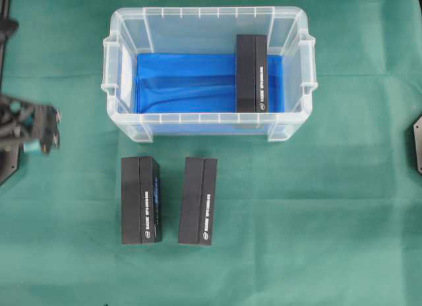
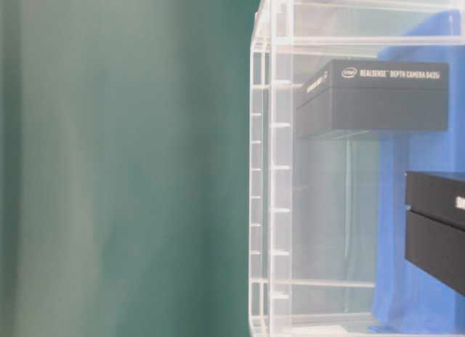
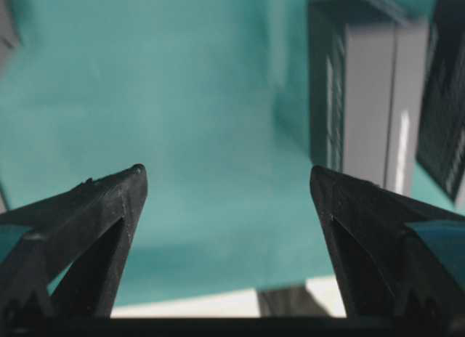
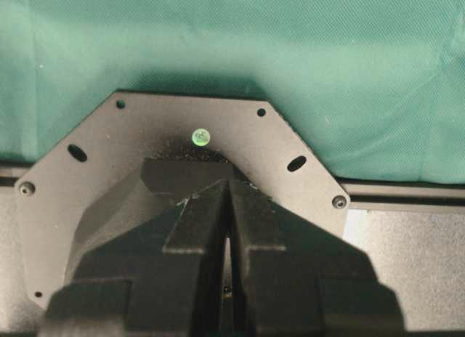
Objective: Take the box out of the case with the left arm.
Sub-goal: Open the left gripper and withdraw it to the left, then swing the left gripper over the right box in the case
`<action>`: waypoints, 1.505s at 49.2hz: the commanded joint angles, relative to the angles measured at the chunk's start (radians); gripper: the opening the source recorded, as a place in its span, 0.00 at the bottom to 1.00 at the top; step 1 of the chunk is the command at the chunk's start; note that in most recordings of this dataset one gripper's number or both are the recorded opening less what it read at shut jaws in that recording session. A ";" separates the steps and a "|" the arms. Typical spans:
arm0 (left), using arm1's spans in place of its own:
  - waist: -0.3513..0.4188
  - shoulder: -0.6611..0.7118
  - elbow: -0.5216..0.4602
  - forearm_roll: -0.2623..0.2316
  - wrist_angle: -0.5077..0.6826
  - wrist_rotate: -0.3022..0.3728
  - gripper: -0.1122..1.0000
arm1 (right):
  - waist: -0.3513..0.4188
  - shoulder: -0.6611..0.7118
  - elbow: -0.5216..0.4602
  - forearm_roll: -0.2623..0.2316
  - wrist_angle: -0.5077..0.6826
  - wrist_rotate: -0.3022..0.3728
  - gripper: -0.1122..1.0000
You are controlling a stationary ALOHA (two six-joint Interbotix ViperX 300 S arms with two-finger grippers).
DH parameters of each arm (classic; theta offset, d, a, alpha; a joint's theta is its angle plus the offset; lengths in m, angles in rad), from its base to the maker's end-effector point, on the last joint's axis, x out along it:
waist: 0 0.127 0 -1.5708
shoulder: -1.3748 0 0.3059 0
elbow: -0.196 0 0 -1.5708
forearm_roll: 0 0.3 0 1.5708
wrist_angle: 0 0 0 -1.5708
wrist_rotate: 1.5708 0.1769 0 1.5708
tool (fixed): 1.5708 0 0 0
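Observation:
The clear case with a blue lining stands at the back middle of the green cloth. One black box lies inside it against the right end, and it shows through the case wall as the box with white lettering. My left gripper hovers at the far left, well apart from the case. Its jaws stand open and empty over bare cloth. My right gripper is shut over its black base plate with nothing between the fingers.
Two more black boxes lie on the cloth in front of the case, one on the left and one beside it. The left wrist view shows them ahead to the right. The right arm's base plate sits at the right edge.

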 commanded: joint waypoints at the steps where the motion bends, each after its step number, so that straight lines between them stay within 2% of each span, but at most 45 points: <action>1: 0.092 -0.021 -0.005 -0.002 0.032 0.044 0.91 | 0.000 0.005 -0.028 0.002 0.000 0.003 0.11; 8: 0.230 -0.037 0.003 -0.005 0.064 0.153 0.91 | 0.000 0.005 -0.028 0.002 0.002 0.003 0.11; 15: 0.330 -0.031 0.003 -0.009 0.066 0.255 0.91 | 0.000 0.005 -0.028 0.002 0.002 0.003 0.11; 20: 0.377 -0.018 0.002 -0.011 0.066 0.311 0.91 | 0.000 0.005 -0.028 0.002 0.002 0.003 0.11; 32: 0.446 0.005 0.002 -0.011 0.061 0.400 0.91 | 0.000 0.005 -0.028 0.002 0.002 0.003 0.11; 48: 0.451 0.017 -0.011 -0.029 0.057 0.403 0.91 | 0.000 0.005 -0.028 0.002 0.002 0.003 0.11; 60: 0.428 0.051 -0.032 -0.031 0.003 0.399 0.91 | -0.002 0.005 -0.028 0.002 0.002 0.003 0.11; 64: 0.422 0.089 -0.060 -0.034 -0.009 0.397 0.91 | 0.000 0.005 -0.028 0.002 0.002 0.003 0.11; 74: 0.391 0.249 -0.213 -0.034 -0.012 0.397 0.91 | 0.000 0.005 -0.028 0.002 0.002 0.003 0.11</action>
